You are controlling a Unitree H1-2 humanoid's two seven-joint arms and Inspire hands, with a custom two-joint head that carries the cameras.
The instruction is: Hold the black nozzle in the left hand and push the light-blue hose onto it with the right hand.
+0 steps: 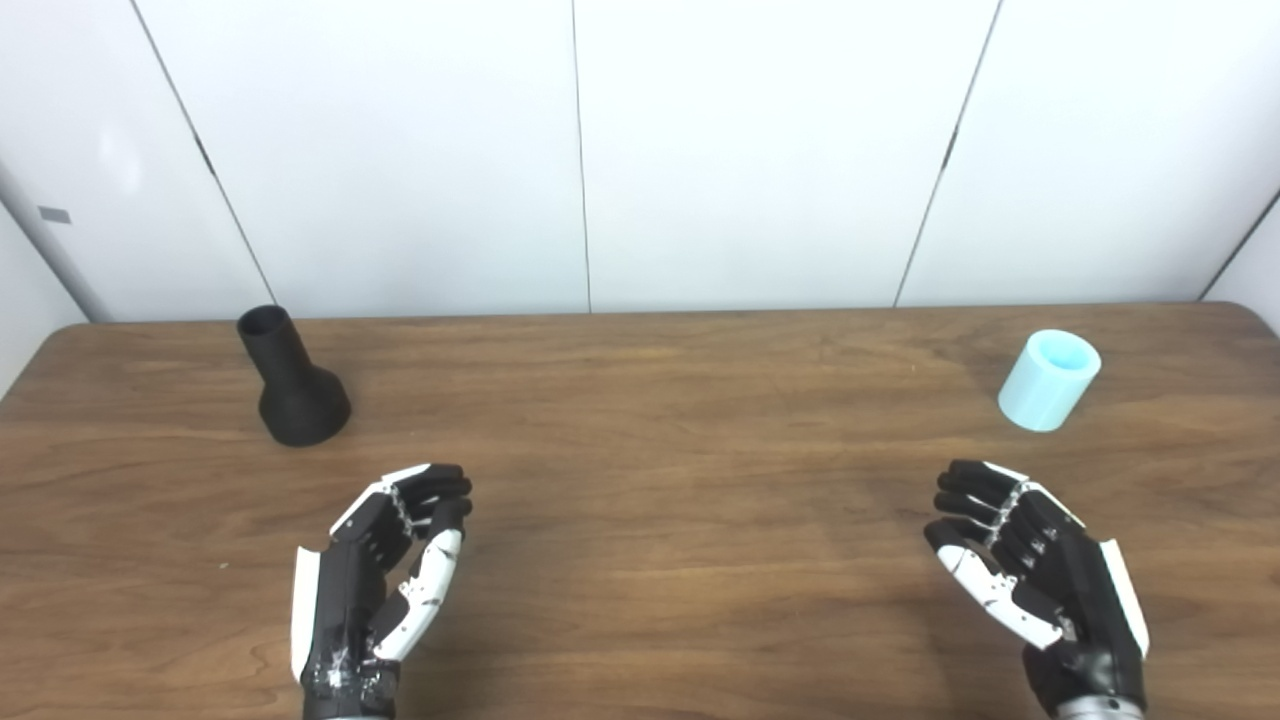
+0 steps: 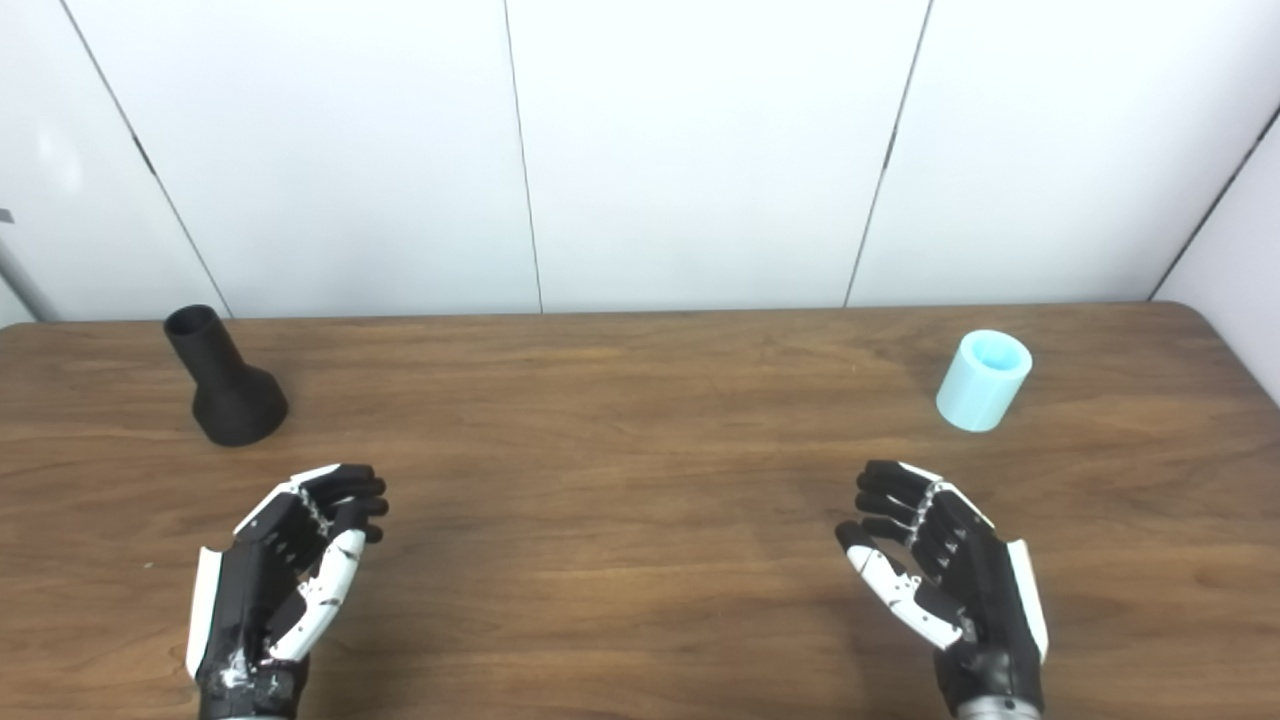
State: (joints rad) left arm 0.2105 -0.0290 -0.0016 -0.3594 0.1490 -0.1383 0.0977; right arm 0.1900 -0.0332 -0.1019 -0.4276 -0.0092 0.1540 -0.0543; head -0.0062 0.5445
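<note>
Black nozzle [image 1: 293,385] far left, light-blue hose [image 1: 1048,380] far right, both upright

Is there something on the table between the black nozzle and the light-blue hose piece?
No. Between the black flared plastic nozzle and the short light-blue hose cylinder, only bare brown wooden table shows, in both eye views.

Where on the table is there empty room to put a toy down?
The widest bare wood lies between the black nozzle at far left and the light-blue hose at far right. More lies between the left hand and right hand. Nowhere is crowded.
</note>
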